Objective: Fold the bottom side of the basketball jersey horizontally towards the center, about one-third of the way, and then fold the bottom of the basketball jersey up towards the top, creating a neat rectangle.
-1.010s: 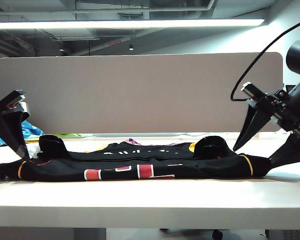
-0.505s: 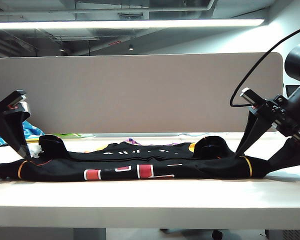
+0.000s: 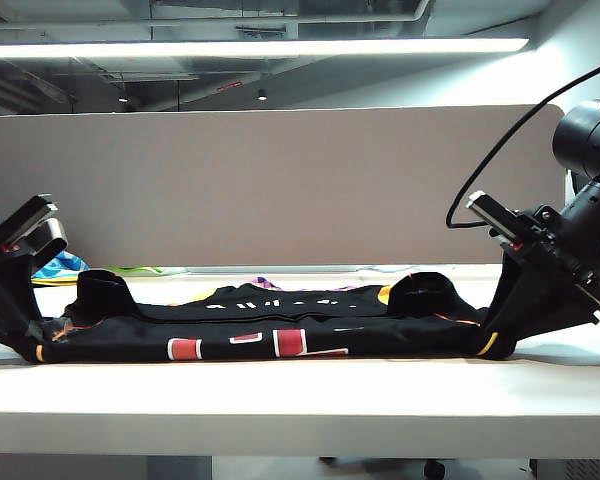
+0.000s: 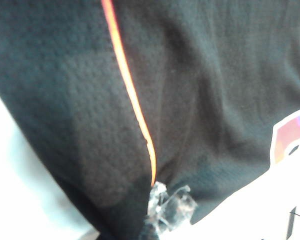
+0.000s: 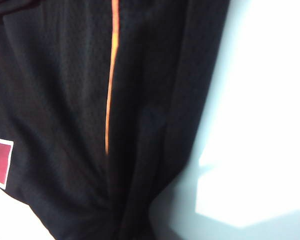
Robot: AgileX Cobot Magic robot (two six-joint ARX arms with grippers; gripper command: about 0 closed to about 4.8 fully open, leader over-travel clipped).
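Black mesh fabric, the basketball jersey lies flat across the white table, stretched from side to side near the front edge. Red and white blocks of its number show on the near fold, and yellow-orange trim marks both ends. A thin orange side stripe runs down the cloth in the left wrist view, with a white-edged pink corner of the number beside it; the right wrist view shows a matching stripe and a red, white-bordered patch.

The left gripper sits at the jersey's left end, down at table level, its jaws closed on the bunched corner of the fabric; in the left wrist view the cloth puckers where a shiny fingertip pinches it. The right gripper is down at the jersey's right end, jaws closed on that corner, the cloth gathering into folds there in the right wrist view.

Behind the jersey a grey divider panel stands along the table's far edge. A light blue cloth lies by the left arm.
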